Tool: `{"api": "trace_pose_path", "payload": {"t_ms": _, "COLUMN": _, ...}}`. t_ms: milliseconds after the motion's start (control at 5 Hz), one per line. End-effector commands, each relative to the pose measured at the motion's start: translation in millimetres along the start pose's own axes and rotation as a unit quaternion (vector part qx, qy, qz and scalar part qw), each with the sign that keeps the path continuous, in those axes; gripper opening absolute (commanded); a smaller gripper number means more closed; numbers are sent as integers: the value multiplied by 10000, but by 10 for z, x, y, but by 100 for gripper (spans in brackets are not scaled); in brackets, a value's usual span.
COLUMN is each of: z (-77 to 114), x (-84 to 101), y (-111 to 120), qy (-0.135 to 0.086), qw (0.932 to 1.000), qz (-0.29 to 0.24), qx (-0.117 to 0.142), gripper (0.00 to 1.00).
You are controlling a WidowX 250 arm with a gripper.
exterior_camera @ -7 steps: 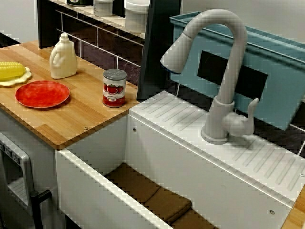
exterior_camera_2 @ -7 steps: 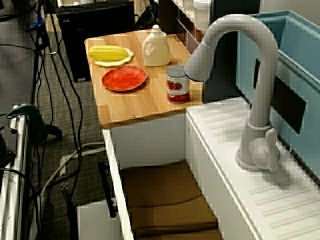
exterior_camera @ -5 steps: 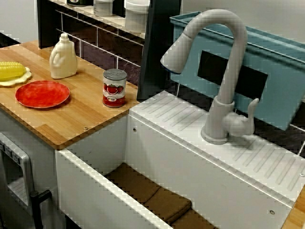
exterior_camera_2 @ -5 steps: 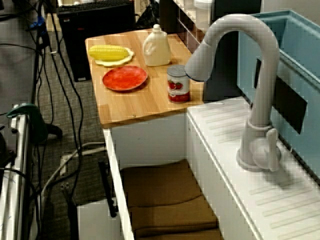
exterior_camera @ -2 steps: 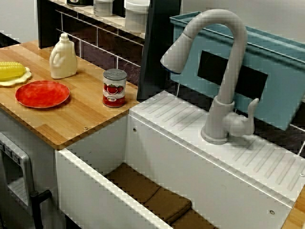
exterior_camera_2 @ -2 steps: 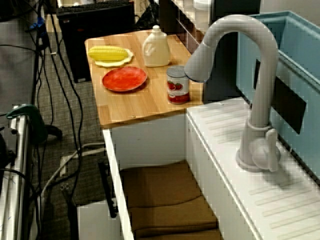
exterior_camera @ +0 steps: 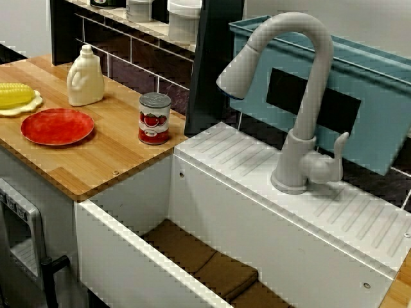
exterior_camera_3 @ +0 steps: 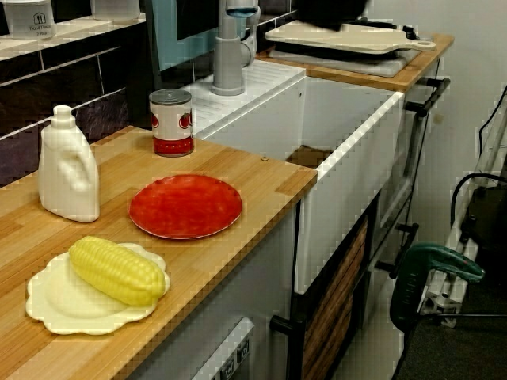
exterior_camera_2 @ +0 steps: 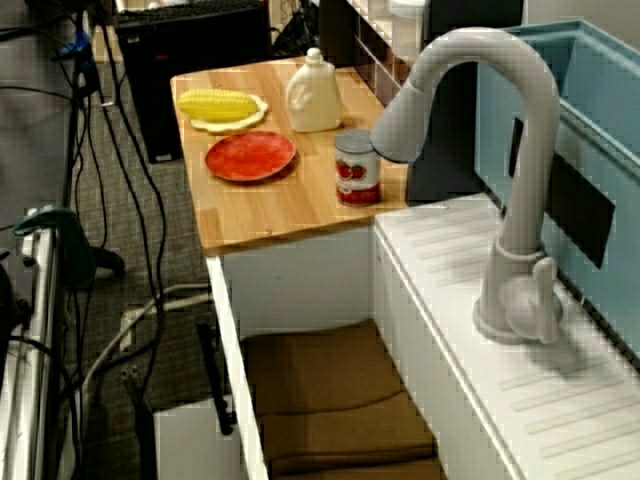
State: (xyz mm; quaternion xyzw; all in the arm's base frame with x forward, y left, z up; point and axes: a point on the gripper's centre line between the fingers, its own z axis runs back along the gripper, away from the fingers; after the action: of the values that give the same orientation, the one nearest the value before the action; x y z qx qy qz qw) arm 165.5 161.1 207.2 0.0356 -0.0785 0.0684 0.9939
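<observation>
Only a blurred part of the gripper is in view, so I cannot tell how wide its jaws stand or what they hold; the can (exterior_camera: 155, 118) stands upright on the counter (exterior_camera: 109, 157), near the sink (exterior_camera: 218, 212) and apart from the red plate (exterior_camera: 57, 126). Any grasp of it, I judge, should come straight down on its sides, clear of the faucet (exterior_camera: 313, 83) spout. The view along the counter shows the corn (exterior_camera_3: 117, 271) whole and a cutting board (exterior_camera_3: 348, 36) beyond the sink.
</observation>
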Motion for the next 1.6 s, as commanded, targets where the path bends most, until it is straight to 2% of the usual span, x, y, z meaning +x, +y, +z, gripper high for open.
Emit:
{"api": "trace_pose_path", "payload": {"t_ms": 0, "z": -182, "x": 560, "y": 662, "qy": -96, "qw": 9997, "qz": -151, "qx": 174, "gripper": 100}}
{"api": "trace_pose_path", "payload": {"t_ms": 200, "z": -258, "x": 589, "y": 781, "qy": -88, "qw": 9995, "qz": -277, "qx": -73, "gripper": 100}}
{"api": "trace_pose_path", "payload": {"t_ms": 400, "z": -411, "x": 566, "y": 771, "qy": -215, "qw": 9984, "qz": -517, "qx": 106, "gripper": 100}}
{"api": "trace_pose_path", "payload": {"t_ms": 600, "z": -639, "x": 624, "y": 794, "qy": -180, "qw": 9974, "qz": -601, "qx": 363, "gripper": 100}}
{"api": "trace_pose_path", "payload": {"t_ms": 800, "z": -773, "x": 697, "y": 831, "qy": -166, "qw": 9962, "qz": -654, "qx": 547, "gripper": 100}}
{"api": "trace_pose_path", "payload": {"t_ms": 1200, "z": -805, "x": 859, "y": 789, "qy": -166, "qw": 9959, "qz": -749, "qx": 473, "gripper": 100}}
{"api": "trace_pose_path", "payload": {"t_ms": 1400, "z": -805, "x": 859, "y": 789, "qy": -166, "qw": 9959, "qz": -749, "qx": 473, "gripper": 100}}
